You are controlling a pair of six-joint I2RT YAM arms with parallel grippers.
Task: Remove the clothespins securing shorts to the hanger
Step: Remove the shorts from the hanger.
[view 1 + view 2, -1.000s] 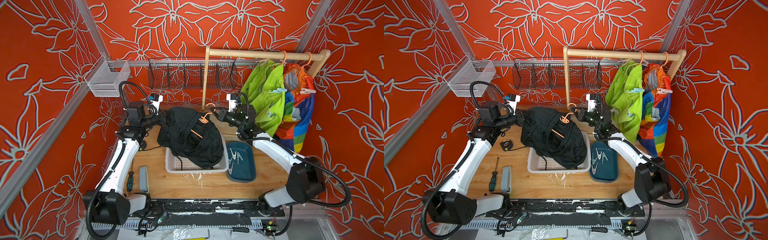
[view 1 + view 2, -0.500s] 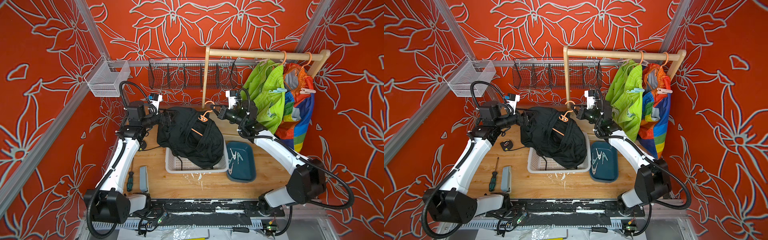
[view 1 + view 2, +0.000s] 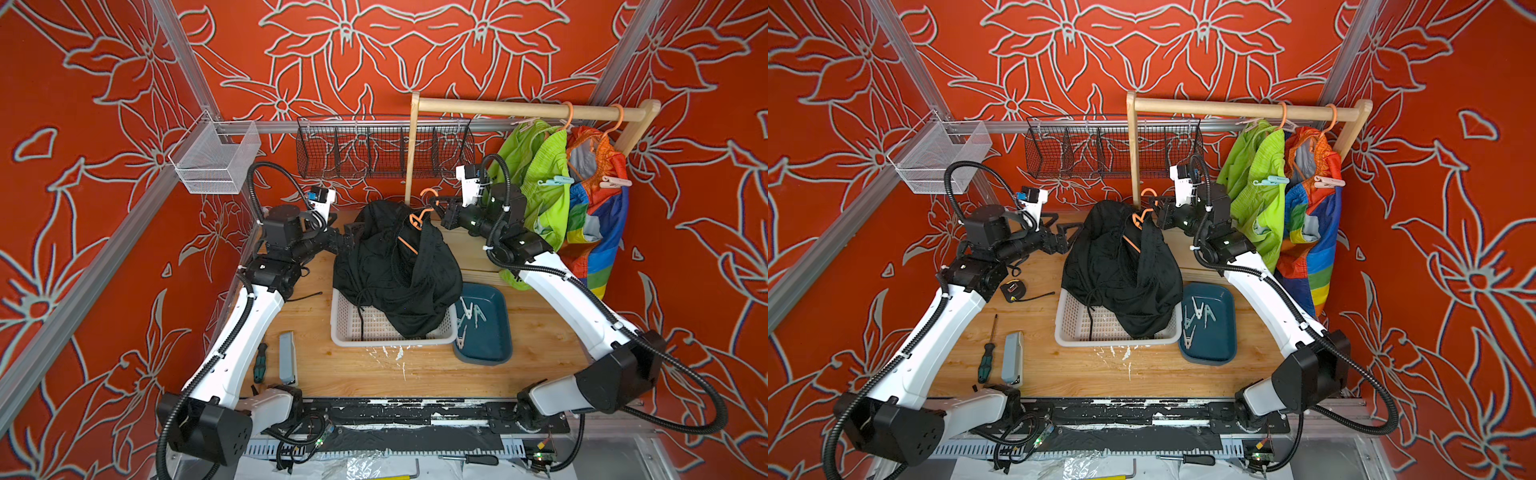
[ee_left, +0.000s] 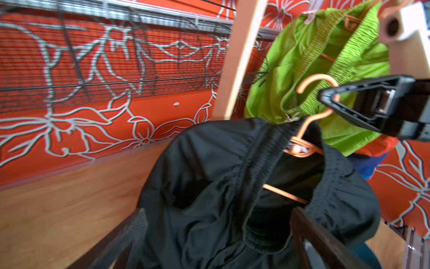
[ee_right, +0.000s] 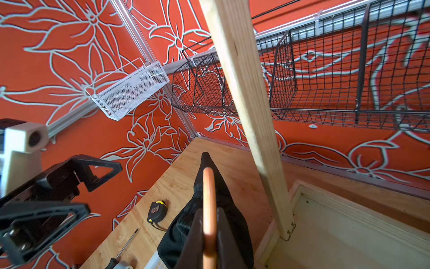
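The black shorts (image 3: 386, 270) drape crumpled over an orange hanger (image 3: 407, 244), sagging into the white basket (image 3: 345, 328), while lime green shorts (image 3: 544, 199) and rainbow shorts (image 3: 598, 237) hang from the wooden rail (image 3: 498, 109), bearing a mint clothespin (image 3: 555, 181) and a pink clothespin (image 3: 615, 182) respectively, and several loose clothespins (image 3: 468, 315) lie in the teal tray (image 3: 484, 358).

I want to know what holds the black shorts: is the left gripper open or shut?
Open. In the left wrist view the left gripper has its fingers far apart; the black shorts lie between them, not pinched.
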